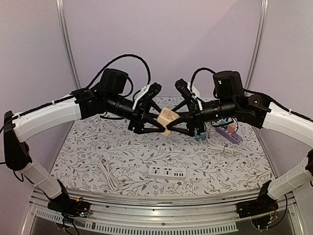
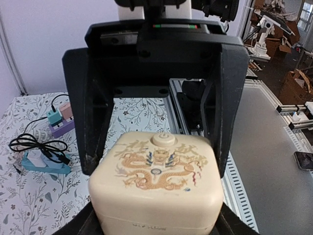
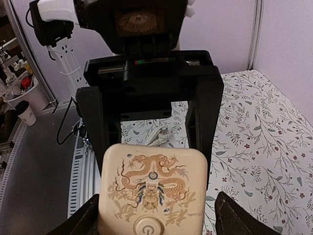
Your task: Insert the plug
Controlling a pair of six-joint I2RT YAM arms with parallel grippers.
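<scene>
Mid-air at centre of the top view: plug (image 1: 167, 120) hangs between both arms, well above the table (image 1: 234, 166). Left gripper (image 1: 155, 123) is clamped on it, fingers (image 3: 98, 137) pressed to two opposite sides. Right gripper (image 1: 177, 123) straddles the other end with jaws wide. Its own wrist view shows a sliver of gap beside the finger at lower right, so I read that as no grip yet. Step looks like a hand-over/regrasp ahead of insertion. Next: right needs firm, square contact on both sides before left lets go, then carry down to the white power strip (image 1: 166, 172) at lower centre, prongs lined up with a socket. Plug is a cream rounded cube with a gold-brown dragon print and a round power button near one edge. Prongs not visible in any view.
</scene>
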